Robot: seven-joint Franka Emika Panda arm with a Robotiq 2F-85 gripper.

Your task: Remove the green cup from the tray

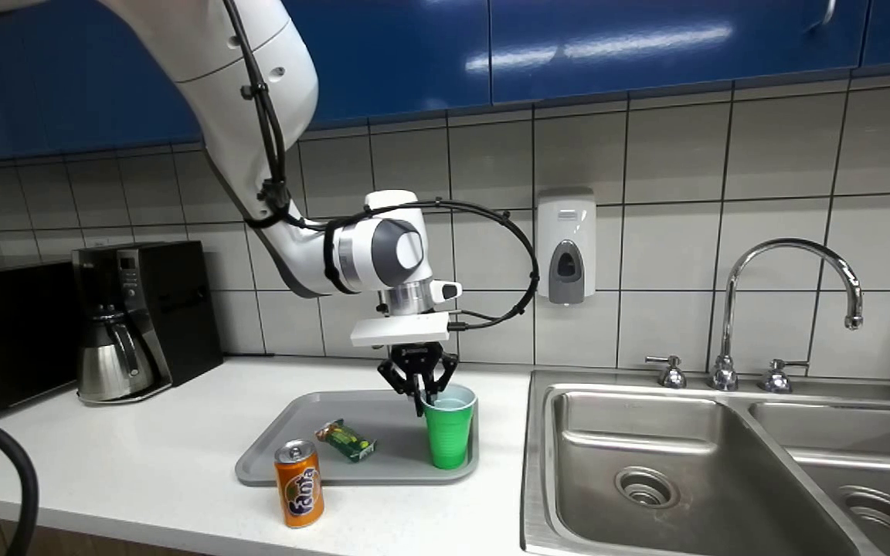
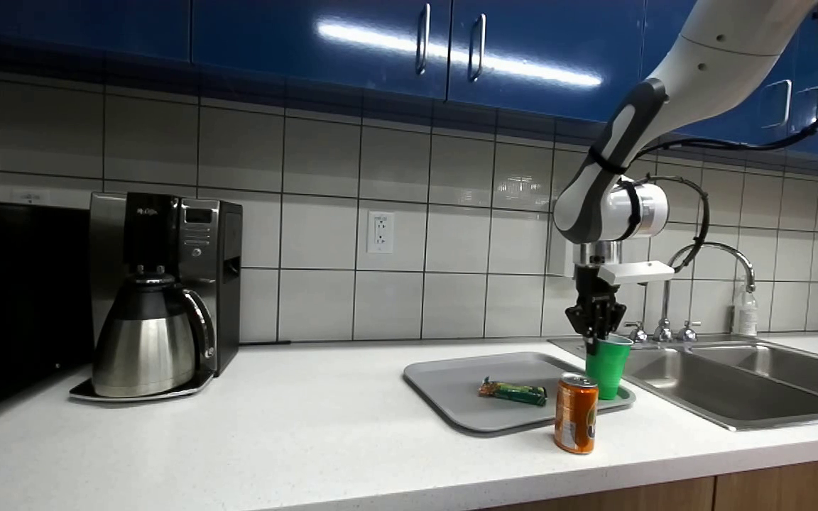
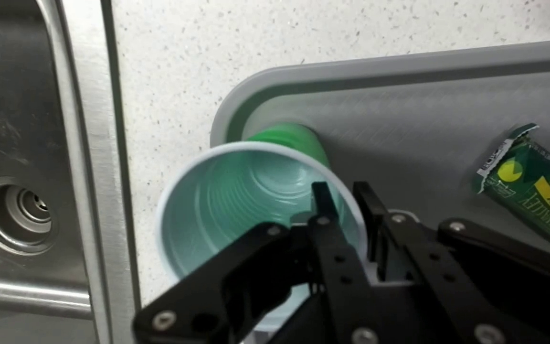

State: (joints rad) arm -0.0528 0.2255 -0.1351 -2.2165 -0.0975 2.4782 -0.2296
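The green cup (image 1: 449, 439) stands upright near the sink-side end of the grey tray (image 1: 298, 421). Both also show in the other frames: cup (image 2: 608, 369) and tray (image 2: 444, 387) in an exterior view, cup (image 3: 227, 191) and tray (image 3: 399, 124) in the wrist view. My gripper (image 1: 422, 401) points down at the cup's rim, also seen in an exterior view (image 2: 591, 346). In the wrist view the gripper (image 3: 342, 186) straddles the cup wall, one finger inside and one outside. A gap shows between the inner finger and the rim; the fingers are partly open.
A green packet (image 1: 346, 440) lies on the tray. An orange soda can (image 1: 300, 485) stands in front of the tray, on the counter. The steel sink (image 1: 535, 463) is beside the tray, with a faucet (image 1: 793, 244). A coffee maker (image 1: 140, 309) stands at the far end.
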